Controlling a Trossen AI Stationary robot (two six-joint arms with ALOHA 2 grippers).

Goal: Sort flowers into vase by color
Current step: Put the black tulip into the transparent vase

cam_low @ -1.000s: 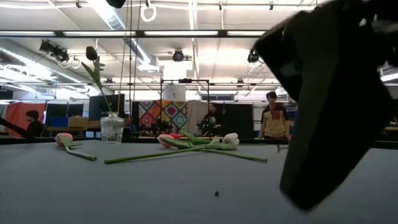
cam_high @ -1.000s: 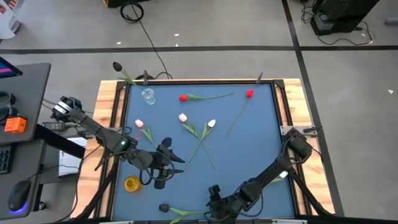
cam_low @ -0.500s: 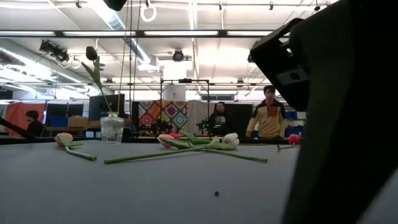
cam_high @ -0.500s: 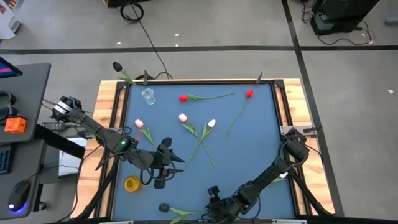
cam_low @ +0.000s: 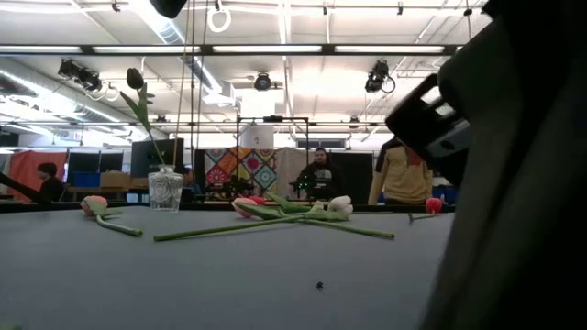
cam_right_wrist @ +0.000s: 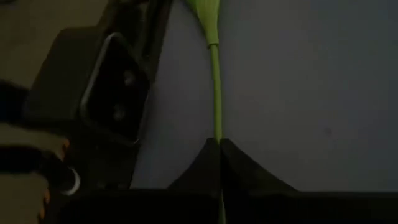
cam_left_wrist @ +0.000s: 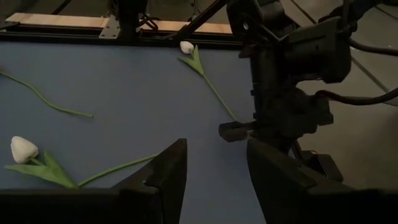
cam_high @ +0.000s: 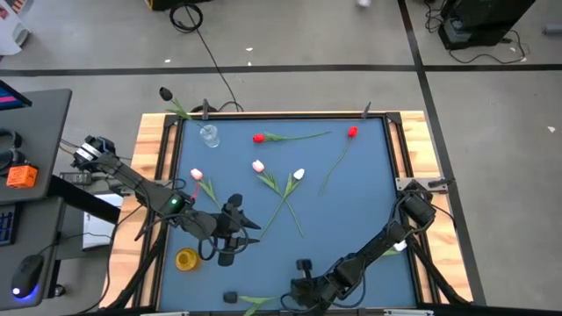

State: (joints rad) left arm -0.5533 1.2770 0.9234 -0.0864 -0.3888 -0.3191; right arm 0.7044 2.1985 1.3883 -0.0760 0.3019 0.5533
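Right claw (cam_right_wrist: 219, 144) pinched on a thin green flower stem (cam_right_wrist: 215, 74) at the blue worktop's (cam_high: 351, 211) near edge, left claw (cam_left_wrist: 214, 165) part open, empty, hovering mid-worktop, red, pink and white tulips (cam_high: 277, 180) scattered flat.

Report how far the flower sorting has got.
Done: one dark tulip stands in the glass vase. In hand: the right gripper is shut on the green stem of a flower at the table's near edge. The left gripper hangs open mid-table. Left: red, pink and white tulips lie on the mat.
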